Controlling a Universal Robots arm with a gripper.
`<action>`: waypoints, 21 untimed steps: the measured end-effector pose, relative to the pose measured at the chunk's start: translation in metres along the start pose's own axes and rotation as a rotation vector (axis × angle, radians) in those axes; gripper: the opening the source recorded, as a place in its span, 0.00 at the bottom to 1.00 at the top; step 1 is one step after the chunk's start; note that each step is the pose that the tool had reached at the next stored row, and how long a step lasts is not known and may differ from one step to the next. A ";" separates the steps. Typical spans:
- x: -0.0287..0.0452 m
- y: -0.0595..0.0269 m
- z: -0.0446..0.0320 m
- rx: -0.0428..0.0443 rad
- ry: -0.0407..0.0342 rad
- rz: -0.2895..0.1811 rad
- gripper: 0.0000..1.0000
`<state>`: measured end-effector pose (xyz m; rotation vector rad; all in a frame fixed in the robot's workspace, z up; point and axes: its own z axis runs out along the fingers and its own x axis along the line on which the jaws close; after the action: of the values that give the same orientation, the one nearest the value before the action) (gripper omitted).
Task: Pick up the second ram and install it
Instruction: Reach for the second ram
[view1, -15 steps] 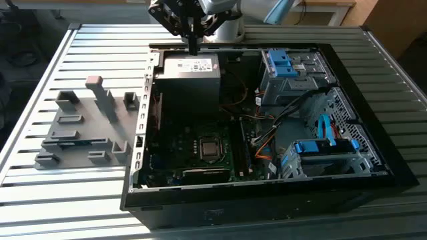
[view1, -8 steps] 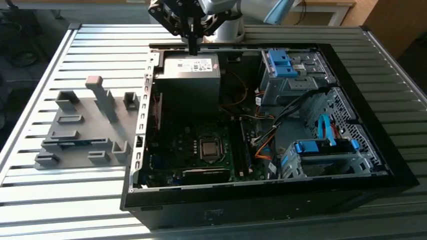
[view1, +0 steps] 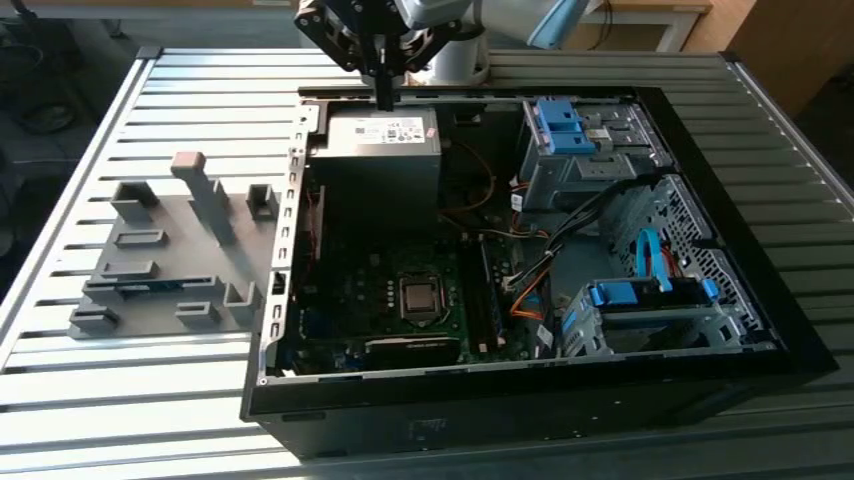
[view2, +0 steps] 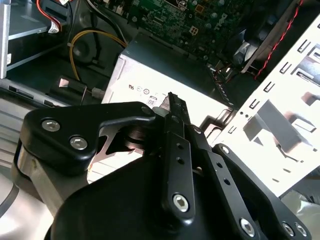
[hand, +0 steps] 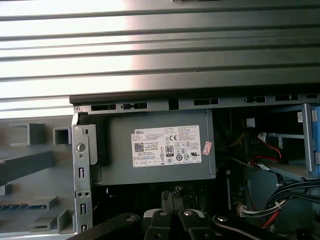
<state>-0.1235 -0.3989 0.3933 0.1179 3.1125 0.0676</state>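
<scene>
while in grey holder (view1: 171, 262), thin blue-green ram (view1: 150, 285)

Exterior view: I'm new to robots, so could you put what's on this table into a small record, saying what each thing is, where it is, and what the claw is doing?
table: slatted metal table
computer case: black computer case, lying open
gripper: the gripper hangs over the power supply, fingers shut, empty
second ram: the second ram sits in the grey holder, at the case's left in the exterior view
motherboard: green motherboard in the case
task state: ram not yet picked up
</scene>
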 end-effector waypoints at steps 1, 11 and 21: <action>0.0013 -0.0001 0.0000 0.0000 0.0000 0.000 0.11; 0.0035 -0.0003 -0.0001 0.0001 0.0000 0.000 0.11; 0.0134 -0.0010 -0.0003 0.0000 0.0000 0.000 0.11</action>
<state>-0.1369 -0.3989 0.3933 0.1180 3.1125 0.0677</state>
